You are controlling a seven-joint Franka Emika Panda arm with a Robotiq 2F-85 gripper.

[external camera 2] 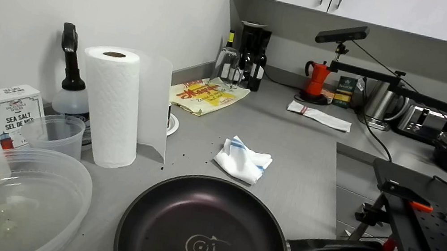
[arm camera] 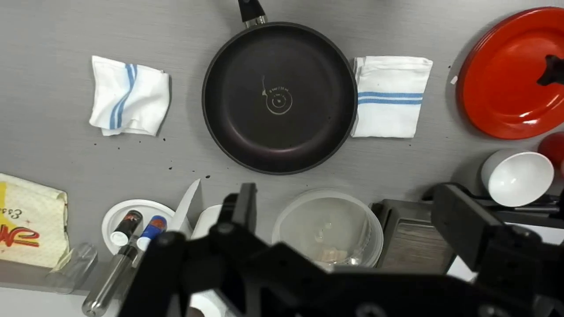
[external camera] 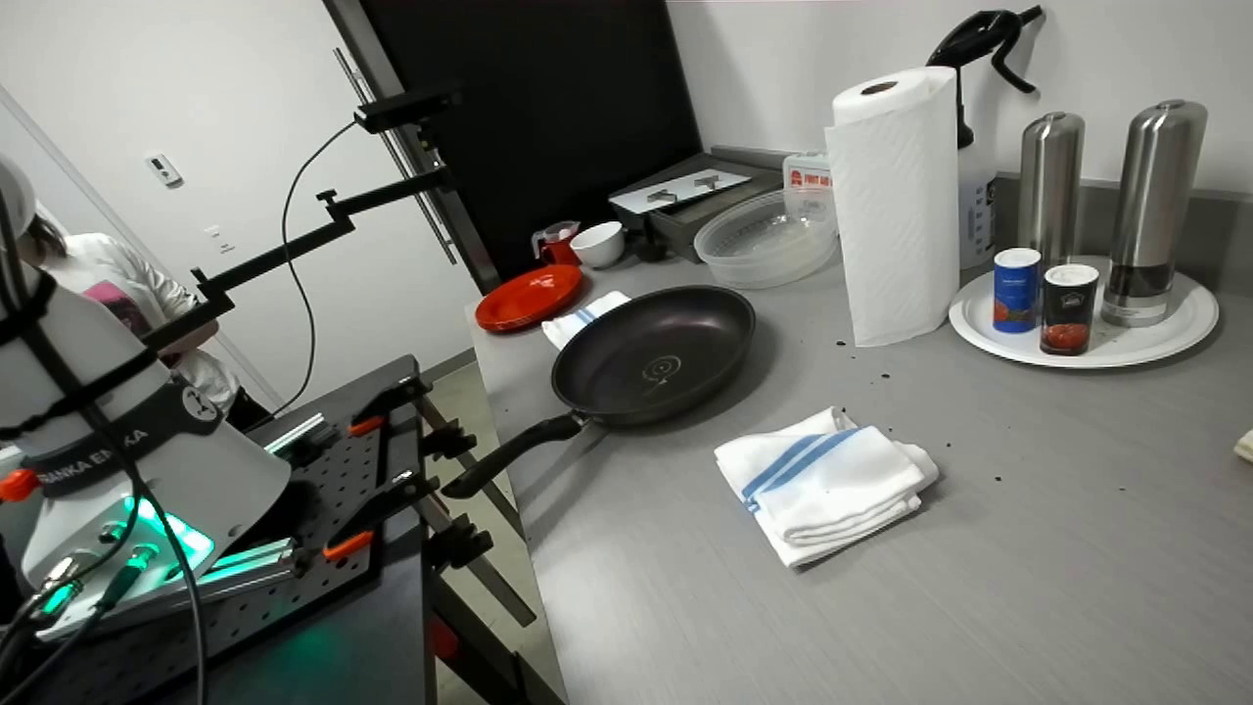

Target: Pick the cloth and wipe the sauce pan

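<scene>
A rumpled folded white cloth with blue stripes (arm camera: 130, 97) lies on the counter left of the pan in the wrist view. It also shows in both exterior views (external camera: 827, 485) (external camera 2: 243, 161). The black sauce pan (arm camera: 279, 132) stands upright on the counter, also in both exterior views (external camera: 656, 357) (external camera 2: 204, 213). A second, flat-folded striped cloth (arm camera: 390, 119) lies at the pan's right edge in the wrist view; it is partly hidden behind the pan in an exterior view (external camera: 587, 311). My gripper (arm camera: 350, 215) is open and empty, high above the counter; it is out of both exterior views.
Red plates (arm camera: 489, 110) and a white bowl (arm camera: 520, 178) lie beyond the flat cloth. A clear round container (arm camera: 286, 215) and a dark grill-like appliance (arm camera: 410, 207) stand near the wall. The paper towel roll (external camera: 893, 215) and a plate with grinders (external camera: 1165, 343) stand there too.
</scene>
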